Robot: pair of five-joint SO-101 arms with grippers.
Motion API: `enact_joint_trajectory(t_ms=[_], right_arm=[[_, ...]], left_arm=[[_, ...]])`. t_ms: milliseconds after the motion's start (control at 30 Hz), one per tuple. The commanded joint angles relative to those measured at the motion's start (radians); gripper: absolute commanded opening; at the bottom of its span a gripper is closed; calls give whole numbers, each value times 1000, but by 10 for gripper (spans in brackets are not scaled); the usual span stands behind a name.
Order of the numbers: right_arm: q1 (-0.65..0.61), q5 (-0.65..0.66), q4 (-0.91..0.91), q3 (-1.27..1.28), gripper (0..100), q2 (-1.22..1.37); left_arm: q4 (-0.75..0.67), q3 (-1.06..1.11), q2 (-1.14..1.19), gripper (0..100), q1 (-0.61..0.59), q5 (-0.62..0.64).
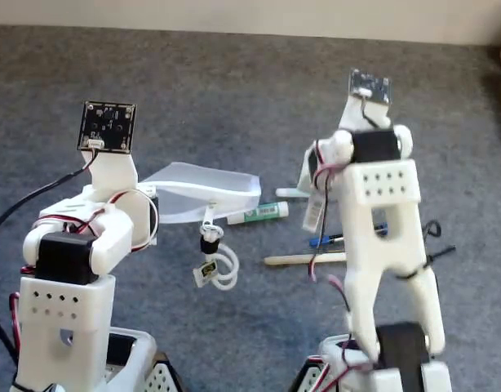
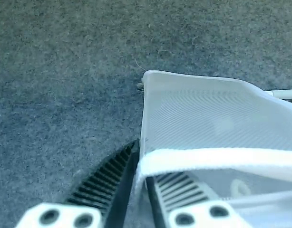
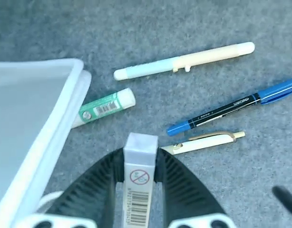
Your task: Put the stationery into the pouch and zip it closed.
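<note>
White mesh pouch point(image 1: 203, 189) is held above the grey worktop point(image 1: 234, 90), one end of its rim pinched tight in the left hand point(image 2: 142, 164). At the pouch's far end from that grip, the right hand point(image 3: 139, 154) is clamped on a white barcoded stick point(image 3: 136, 199), held near the pouch and not touching it. A green-labelled tube point(image 3: 105, 108) lies just beside the pouch's corner. Farther from the pouch lie a pale two-tone marker point(image 3: 184, 61), a blue pen point(image 3: 231, 105) and a cream pen point(image 3: 203, 141), each apart from the others. A white cord loop point(image 1: 223, 268) trails from the pouch's zip onto the worktop.
</note>
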Motion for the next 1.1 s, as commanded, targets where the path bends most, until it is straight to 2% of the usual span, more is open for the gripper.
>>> enact_joint_trajectory(t_ms=[0,200,333,433,633,767,933,1067], right_arm=[[-64,9,-82,111,5,-200],[-96,5,-186,280,5,-407],[-102,5,-196,302,5,-467],[-153,5,-193,302,5,-499],[-275,-158,-222,303,5,-588],[-314,-170,-366,311,5,-702],[-375,-161,-536,381,5,-829],[-456,-14,-659,464,5,-891]], left_arm=[[-25,-13,16,14,-12,12],[-25,-13,16,14,-12,12],[-25,-13,16,14,-12,12],[-25,-13,16,14,-12,12],[-25,-12,16,14,-12,12],[-25,-13,16,14,-12,12],[-25,-12,16,14,-12,12],[-25,-12,16,14,-12,12]])
